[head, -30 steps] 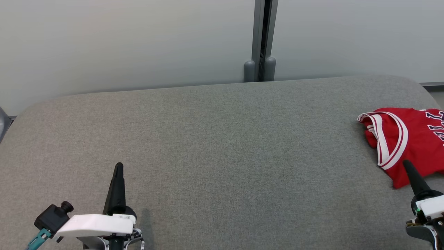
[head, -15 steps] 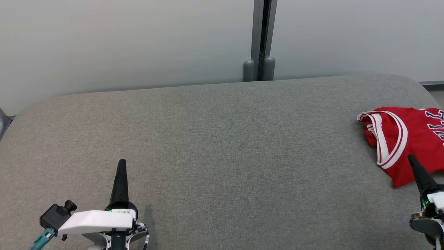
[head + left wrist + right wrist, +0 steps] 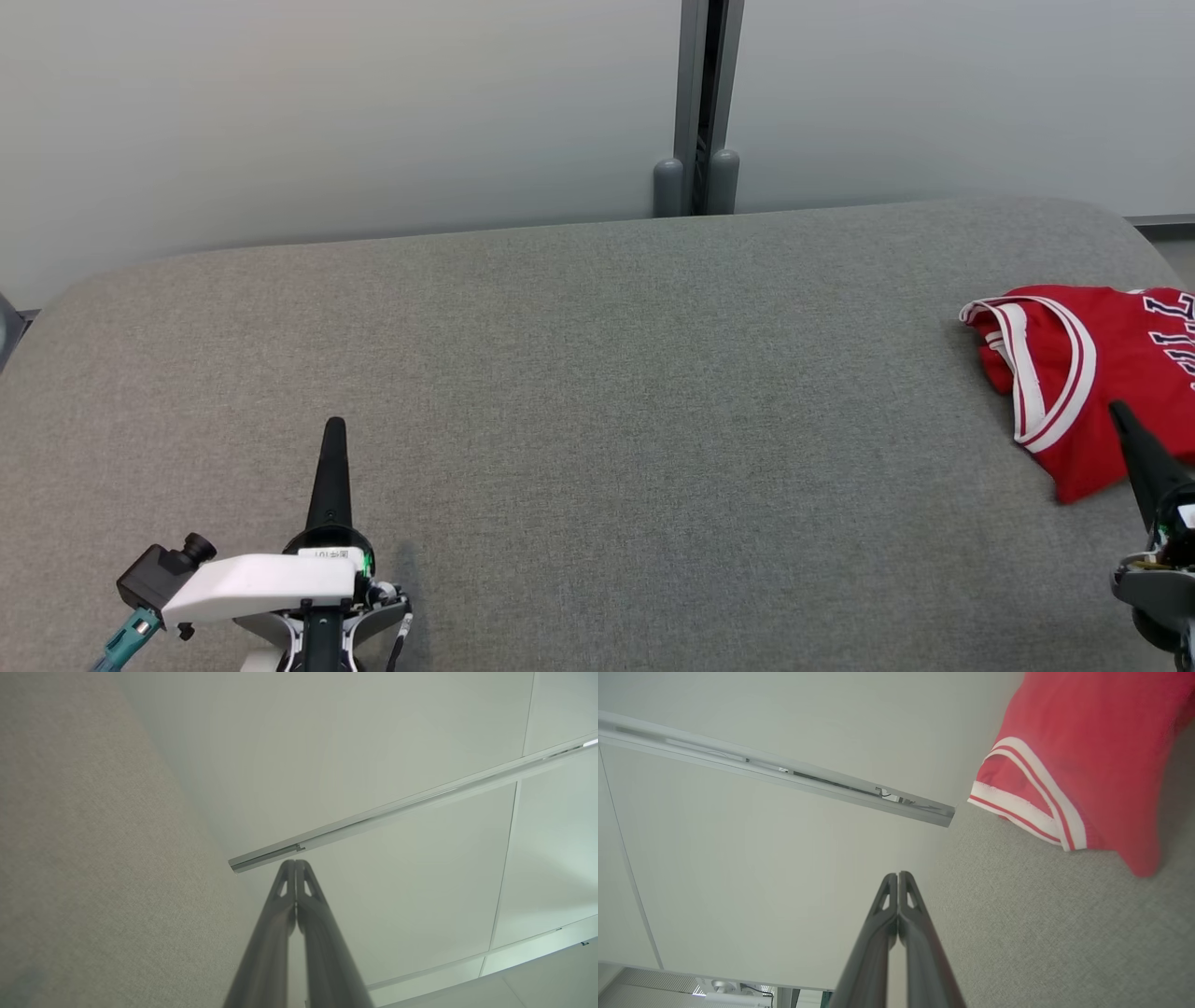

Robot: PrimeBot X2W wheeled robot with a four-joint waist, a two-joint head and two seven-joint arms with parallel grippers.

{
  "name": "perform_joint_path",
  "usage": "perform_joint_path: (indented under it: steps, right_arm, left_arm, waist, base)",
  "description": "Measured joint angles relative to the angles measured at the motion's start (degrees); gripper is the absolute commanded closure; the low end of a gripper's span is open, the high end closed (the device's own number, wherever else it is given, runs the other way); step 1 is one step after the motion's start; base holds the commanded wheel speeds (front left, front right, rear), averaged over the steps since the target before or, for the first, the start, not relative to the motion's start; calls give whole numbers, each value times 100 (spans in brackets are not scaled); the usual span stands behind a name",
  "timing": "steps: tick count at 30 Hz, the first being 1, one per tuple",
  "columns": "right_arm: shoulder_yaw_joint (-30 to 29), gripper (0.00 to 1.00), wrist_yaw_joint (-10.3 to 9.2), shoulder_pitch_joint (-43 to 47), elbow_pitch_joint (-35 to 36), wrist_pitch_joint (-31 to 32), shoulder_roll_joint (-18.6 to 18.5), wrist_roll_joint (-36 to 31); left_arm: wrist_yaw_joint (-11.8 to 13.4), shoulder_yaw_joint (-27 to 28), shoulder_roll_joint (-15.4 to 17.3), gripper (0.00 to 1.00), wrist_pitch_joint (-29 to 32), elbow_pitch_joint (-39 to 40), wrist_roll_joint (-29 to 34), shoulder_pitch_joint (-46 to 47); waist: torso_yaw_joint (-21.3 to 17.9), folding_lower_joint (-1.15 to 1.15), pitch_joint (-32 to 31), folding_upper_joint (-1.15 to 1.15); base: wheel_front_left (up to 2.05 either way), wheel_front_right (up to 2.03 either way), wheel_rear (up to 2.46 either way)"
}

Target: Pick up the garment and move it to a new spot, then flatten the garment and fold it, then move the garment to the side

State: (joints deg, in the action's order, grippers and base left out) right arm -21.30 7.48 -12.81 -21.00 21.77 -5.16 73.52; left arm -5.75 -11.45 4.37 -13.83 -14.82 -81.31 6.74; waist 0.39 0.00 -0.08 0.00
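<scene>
We see our right pincer [image 3: 1116,411] near the crumpled red garment [image 3: 1120,345] at right, apparently approaching to grab it, and our left pincer [image 3: 333,427] moving slowly at lower left, both closed tight and empty.

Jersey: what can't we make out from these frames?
Red jersey, head view: frame's right edge cuts it off; full extent unknown.
Lettering, head view: cut by that edge, unreadable.
Lower hem, head view: partly behind the right gripper.
Right wrist view: jersey blurred, cropped at top and right.

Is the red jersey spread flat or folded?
Not spread: the red jersey lies doubled over on the cushion, trim overlapping. Neat fold or bunch: cannot tell, right side cropped.
</scene>
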Motion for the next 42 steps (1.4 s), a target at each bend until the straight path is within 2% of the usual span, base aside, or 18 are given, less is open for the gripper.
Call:
perform_joint_path:
  steps: [34, 42]
  right_arm:
    - [-369, 100, 0, -468, -549, 419, -81, 1446]
    - [-377, 100, 0, -498, -567, 421, -89, 1505]
  left_arm:
    - [-152, -178, -159, 100, -110, -215, -1366, 326]
    - [-168, -185, -165, 100, -118, -227, -1410, 343]
  waist:
    - [-34, 0, 44, 0]
    - [-35, 0, 45, 0]
  base:
    - [0, 0, 0]
    - [0, 0, 0]
